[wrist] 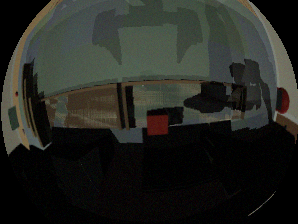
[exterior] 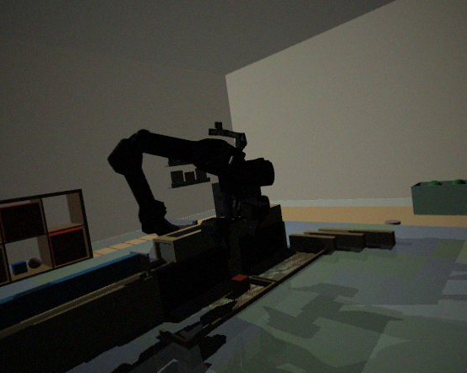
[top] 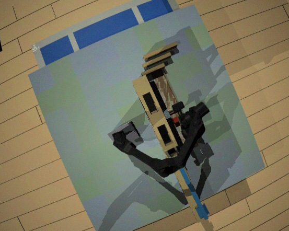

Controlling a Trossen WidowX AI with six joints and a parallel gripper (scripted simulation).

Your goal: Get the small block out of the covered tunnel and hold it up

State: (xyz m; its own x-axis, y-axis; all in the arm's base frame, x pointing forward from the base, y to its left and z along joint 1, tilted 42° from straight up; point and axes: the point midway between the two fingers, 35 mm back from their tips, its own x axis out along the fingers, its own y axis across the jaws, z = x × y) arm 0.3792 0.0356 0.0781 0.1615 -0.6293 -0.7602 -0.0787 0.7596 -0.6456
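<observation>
The tan tunnel point(top: 155, 117) point(exterior: 192, 238) has windows in its top. A blue handle point(top: 185, 178) point(exterior: 111, 267) runs out of its lower end in the top view, along a tan wall point(exterior: 75, 305). A small red block point(top: 175, 120) point(exterior: 240, 284) point(wrist: 157, 124) sits beside the tunnel's long side, on a low-edged strip with a brown patterned floor point(top: 166, 91) point(wrist: 92, 107). My gripper point(top: 181, 120) point(exterior: 247, 257) is open, pointing down over the strip around the block's position. The dark fingers barely stand out, so contact with the block cannot be told. The cage's inside is hidden.
Several tan planks point(top: 160, 52) point(exterior: 312, 242) lie beyond the tunnel's far end. The arm's base stands by a grey plate point(top: 135, 133) on the tunnel's other side. A thin divider point(wrist: 122, 106) crosses the strip near the block. A shelf and a green bin point(exterior: 442, 200) stand farther off.
</observation>
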